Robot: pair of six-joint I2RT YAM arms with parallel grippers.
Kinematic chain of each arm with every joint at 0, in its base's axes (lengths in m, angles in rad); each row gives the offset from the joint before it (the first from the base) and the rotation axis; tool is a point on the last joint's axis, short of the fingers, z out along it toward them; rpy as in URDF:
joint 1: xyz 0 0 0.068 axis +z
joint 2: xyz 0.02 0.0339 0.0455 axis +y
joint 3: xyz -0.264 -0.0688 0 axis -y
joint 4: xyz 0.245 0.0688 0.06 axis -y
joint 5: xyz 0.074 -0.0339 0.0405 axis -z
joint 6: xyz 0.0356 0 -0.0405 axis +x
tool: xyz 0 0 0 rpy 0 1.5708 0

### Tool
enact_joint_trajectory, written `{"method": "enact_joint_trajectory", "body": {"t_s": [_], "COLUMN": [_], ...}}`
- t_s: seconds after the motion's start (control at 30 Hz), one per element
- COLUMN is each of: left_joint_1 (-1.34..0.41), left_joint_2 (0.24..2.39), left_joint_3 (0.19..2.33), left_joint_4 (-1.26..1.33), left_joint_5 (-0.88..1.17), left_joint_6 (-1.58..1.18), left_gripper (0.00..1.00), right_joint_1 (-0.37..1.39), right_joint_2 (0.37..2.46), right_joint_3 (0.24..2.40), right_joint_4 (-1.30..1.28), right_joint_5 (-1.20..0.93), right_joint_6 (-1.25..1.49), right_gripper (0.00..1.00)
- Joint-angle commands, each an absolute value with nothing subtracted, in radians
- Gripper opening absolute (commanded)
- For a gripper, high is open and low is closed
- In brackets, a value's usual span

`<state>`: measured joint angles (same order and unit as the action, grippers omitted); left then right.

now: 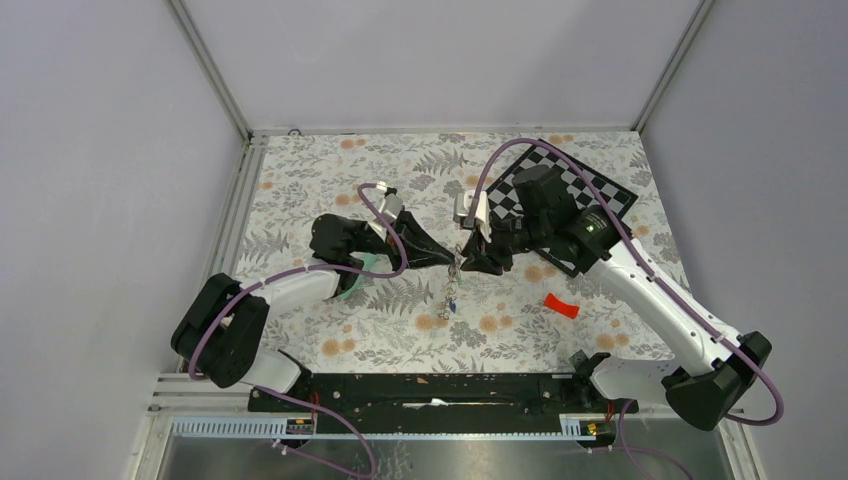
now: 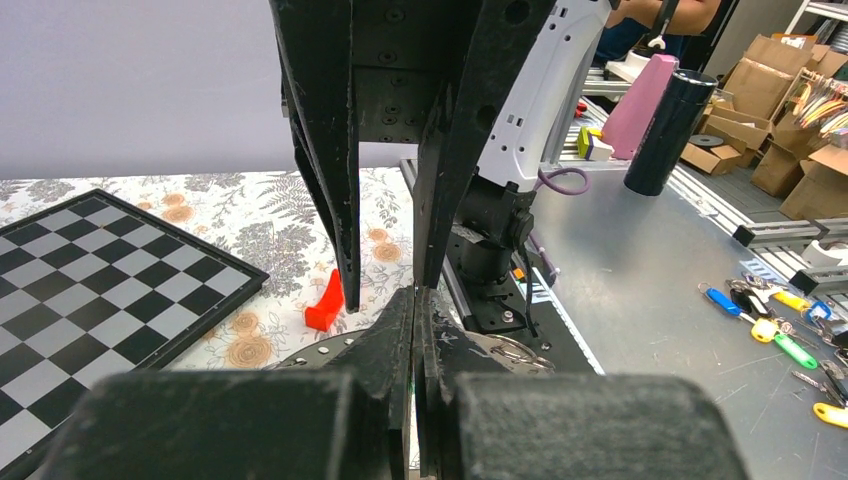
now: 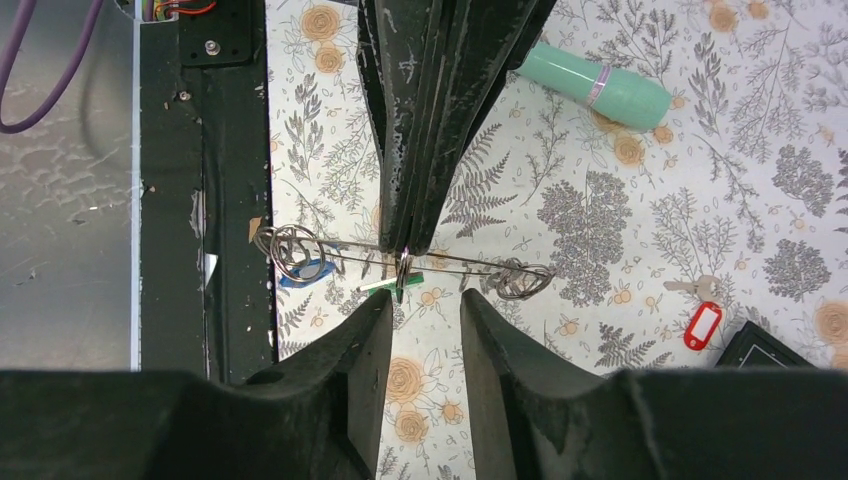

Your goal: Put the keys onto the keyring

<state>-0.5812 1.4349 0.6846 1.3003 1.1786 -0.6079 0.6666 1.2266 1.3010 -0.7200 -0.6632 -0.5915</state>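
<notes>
- Closest to my bases, the blue-tagged key (image 3: 305,271) sits at the end of the keyring (image 3: 400,268) by the black rail (image 3: 235,200). The green-tagged key (image 3: 385,288) is right next to my grip.
- The red curved piece (image 1: 561,305) lies loose on the floral cloth (image 1: 320,180), off to my right.
- My left gripper (image 3: 405,245) has its fingers pressed together, pinching the keyring.
- My right gripper (image 3: 425,305) faces it tip to tip, fingers spread and holding nothing.
- The mint tube (image 3: 590,85) lies under my left arm.
- Farthest out, the red-tagged key (image 3: 704,326) lies loose beside the chessboard (image 1: 520,180).
</notes>
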Motion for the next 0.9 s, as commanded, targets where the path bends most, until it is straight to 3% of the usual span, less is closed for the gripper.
{"method": "enact_joint_trajectory", "body": {"t_s": [0.0,0.27,0.87], "left_joint_1": [-0.579,-0.578,-0.577], "left_joint_2": [1.405,1.412,1.406], "left_joint_3": [0.692,0.692,0.680], "left_joint_4": [1.390,1.406,1.396], "left_joint_5": [1.179,1.152,1.120], "left_joint_6": [-0.622,-0.642,-0.635], "left_gripper": [0.00,0.00,0.00], "right_joint_1": [0.663,0.663,0.664], "right_joint_2": [1.193,1.207,1.229], "right_joint_3": [1.315,1.334,1.301], "right_joint_4": [-0.714,-0.706,-0.639], "right_joint_5": [-0.655,-0.725,-0.760], "right_joint_6": [-0.627,-0.610,-0.563], "right_gripper": [0.39,0.37,0.21]}}
